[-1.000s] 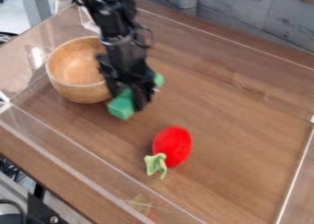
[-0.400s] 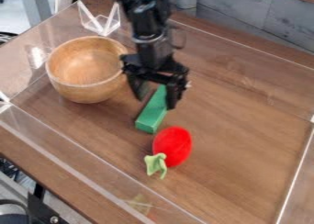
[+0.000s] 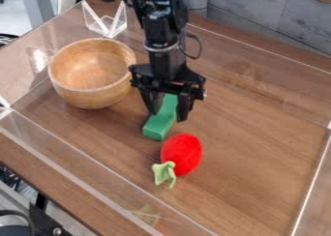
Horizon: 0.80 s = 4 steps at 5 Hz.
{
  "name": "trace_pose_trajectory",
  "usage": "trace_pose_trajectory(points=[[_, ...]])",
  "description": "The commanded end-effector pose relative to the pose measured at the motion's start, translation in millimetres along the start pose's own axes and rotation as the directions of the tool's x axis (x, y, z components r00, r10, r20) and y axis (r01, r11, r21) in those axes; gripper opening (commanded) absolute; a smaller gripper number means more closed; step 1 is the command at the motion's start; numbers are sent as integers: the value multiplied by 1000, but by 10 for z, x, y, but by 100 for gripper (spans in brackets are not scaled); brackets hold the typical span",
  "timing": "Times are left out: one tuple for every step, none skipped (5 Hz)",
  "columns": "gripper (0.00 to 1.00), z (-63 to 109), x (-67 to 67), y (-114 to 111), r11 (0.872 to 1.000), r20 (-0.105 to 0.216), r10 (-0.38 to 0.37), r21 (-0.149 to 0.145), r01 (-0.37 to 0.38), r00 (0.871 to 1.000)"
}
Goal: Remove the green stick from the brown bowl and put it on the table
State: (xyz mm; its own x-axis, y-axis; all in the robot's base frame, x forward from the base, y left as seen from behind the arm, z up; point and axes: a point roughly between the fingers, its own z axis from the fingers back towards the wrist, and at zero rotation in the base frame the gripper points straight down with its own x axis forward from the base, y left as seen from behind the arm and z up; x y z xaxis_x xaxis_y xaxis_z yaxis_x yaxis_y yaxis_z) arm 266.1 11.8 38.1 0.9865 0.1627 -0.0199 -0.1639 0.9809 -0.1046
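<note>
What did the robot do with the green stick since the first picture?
The gripper carried the green stick away from the brown bowl, toward the red strawberry toy. Now the stick lies on the table, with the jaws straddling its far end; whether they grip it is unclear. Bowl and strawberry stayed put.

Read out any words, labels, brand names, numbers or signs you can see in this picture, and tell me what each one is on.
None: no readable text, number or sign shows in this view.
The brown bowl, the green stick, the red strawberry toy and the table show no markings.
The gripper and the dark arm above it show no legible label at this resolution.
</note>
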Motion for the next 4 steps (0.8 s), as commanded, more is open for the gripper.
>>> trace_pose_trajectory(points=[[0,72,33,65,1000,51,-14,3,14,999],[100,20,3,146,1000,44,-17,3,17,999],[100,4,34,102,1000,40,29,3,-29,999],[100,-27,66,56,997,33,73,7,-73,997]])
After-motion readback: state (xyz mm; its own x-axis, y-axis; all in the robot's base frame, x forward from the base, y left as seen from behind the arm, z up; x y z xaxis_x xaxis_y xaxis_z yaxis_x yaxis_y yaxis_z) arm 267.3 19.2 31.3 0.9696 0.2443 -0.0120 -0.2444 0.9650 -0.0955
